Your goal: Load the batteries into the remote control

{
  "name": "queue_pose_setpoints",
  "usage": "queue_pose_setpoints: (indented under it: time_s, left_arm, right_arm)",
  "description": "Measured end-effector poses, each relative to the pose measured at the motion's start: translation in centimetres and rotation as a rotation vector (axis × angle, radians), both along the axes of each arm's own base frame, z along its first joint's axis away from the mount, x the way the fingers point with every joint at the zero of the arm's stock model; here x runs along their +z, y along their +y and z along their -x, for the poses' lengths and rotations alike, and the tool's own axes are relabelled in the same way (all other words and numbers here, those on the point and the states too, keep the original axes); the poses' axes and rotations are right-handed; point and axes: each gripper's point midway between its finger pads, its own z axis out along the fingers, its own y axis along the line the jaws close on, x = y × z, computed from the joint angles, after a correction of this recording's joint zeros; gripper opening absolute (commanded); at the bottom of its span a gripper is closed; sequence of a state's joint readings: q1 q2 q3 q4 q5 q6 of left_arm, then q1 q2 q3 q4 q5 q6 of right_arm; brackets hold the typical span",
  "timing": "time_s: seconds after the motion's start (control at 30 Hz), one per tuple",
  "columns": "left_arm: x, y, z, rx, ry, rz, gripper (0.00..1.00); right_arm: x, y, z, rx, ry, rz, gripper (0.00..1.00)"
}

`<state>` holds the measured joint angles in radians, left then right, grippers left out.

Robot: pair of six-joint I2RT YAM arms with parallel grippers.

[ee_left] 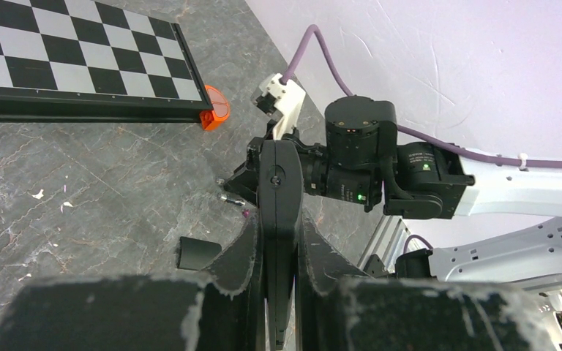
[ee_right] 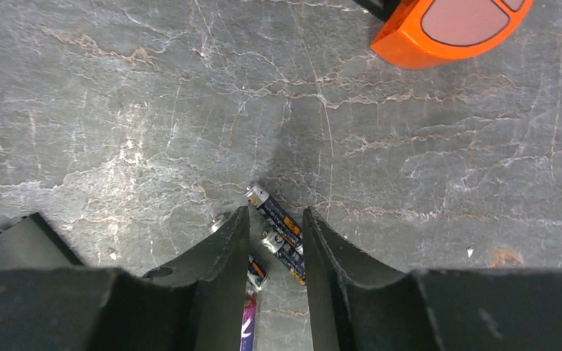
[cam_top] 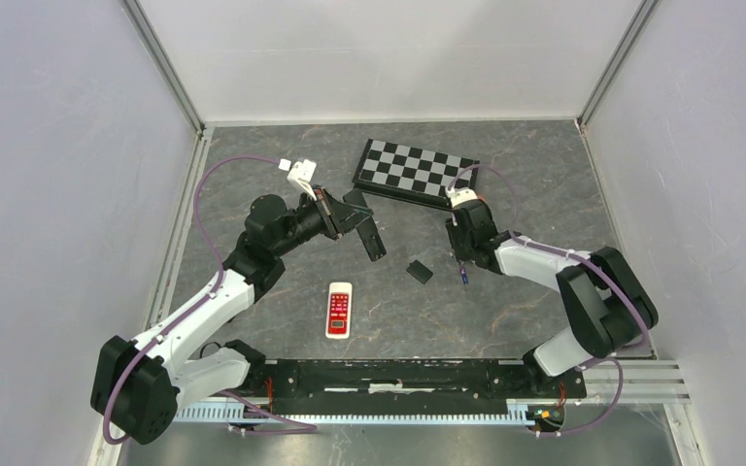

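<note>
My left gripper (cam_top: 338, 219) is shut on a black remote control (cam_top: 367, 228), held off the table; in the left wrist view the remote (ee_left: 279, 190) stands edge-on between the fingers (ee_left: 243, 252). A white and red remote (cam_top: 338, 309) lies on the table further front. The batteries (ee_right: 274, 208) lie loose on the table, dark with silvery ends. My right gripper (ee_right: 276, 213) is open and low over them, two cells lying between its fingers and a third (ee_right: 257, 271) against the left finger. In the top view they are a small dark cluster (cam_top: 464, 277) under the right gripper (cam_top: 463, 264).
A small black cover piece (cam_top: 419, 272) lies between the arms. A chessboard (cam_top: 416, 173) sits at the back, with an orange piece (ee_right: 446, 25) at its corner. A purple stick (ee_right: 249, 322) lies beside the batteries. The cell's walls close off both sides.
</note>
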<state>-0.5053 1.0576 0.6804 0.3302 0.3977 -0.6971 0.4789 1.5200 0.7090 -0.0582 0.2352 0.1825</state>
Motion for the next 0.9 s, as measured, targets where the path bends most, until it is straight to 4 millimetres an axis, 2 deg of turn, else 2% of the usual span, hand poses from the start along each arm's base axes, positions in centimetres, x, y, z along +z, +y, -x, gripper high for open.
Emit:
queue_pose_setpoints:
  time_s: [0.13,0.3,0.37,0.57,0.77,0.9]
  left_arm:
    - [0.0,0.0,0.0,0.000,0.000,0.000,0.02]
    - [0.0,0.0,0.0,0.000,0.000,0.000,0.02]
    - [0.0,0.0,0.0,0.000,0.000,0.000,0.02]
    - [-0.1,-0.1,0.0,-0.005,0.003,-0.001,0.02]
    - [-1.3,-0.7,-0.3,-0.027,0.042,-0.003,0.02]
    - [-2.2,-1.3,-0.7,-0.041,0.086,0.013,0.02]
  right_arm:
    - [-0.8,0.1,-0.4,0.024,0.024,0.023,0.34]
    - [-0.7,0.2,-0.9,0.041,0.026,0.025,0.18]
    - [-0.8,0.1,-0.9,0.037,0.027,0.025,0.15]
    - [-0.3,-0.5,-1.8,0.012,-0.011,0.010,0.12]
    - [0.8,0.0,-3.0,0.012,-0.068,-0.025,0.11]
    - [3.1,1.4,-3.1,0.046,-0.134,-0.118,0.11]
